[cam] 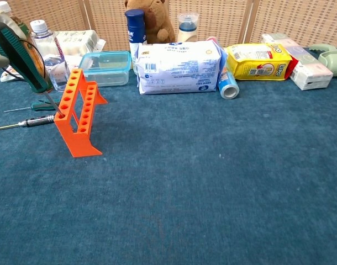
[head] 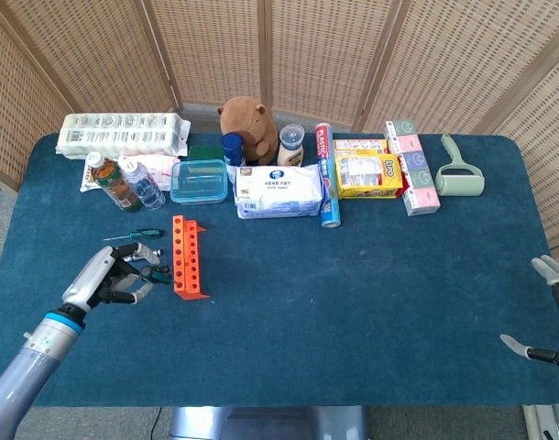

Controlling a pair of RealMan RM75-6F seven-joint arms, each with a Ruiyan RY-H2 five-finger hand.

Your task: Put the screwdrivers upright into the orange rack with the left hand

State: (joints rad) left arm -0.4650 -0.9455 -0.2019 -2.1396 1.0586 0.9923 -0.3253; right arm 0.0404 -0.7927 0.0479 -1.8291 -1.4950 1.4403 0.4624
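Left hand [head: 115, 280] grips the green-handled screwdriver [cam: 18, 53], shaft tilted at the orange rack [cam: 75, 113]. Raise the handle vertical, then lower straight through aligned holes.

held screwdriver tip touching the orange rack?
Touching. Chest view: the held screwdriver, tilted, has its shaft meeting the orange rack at its near top holes.

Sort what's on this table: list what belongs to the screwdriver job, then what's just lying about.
Job:
- orange rack
- green-handled screwdriver held by the left hand
- two screwdrivers lying on the table: small green one, black-handled one

Lying about:
- plush toy
- clear food box
- two drink bottles
- wipes pack
- yellow snack bag
- lint roller
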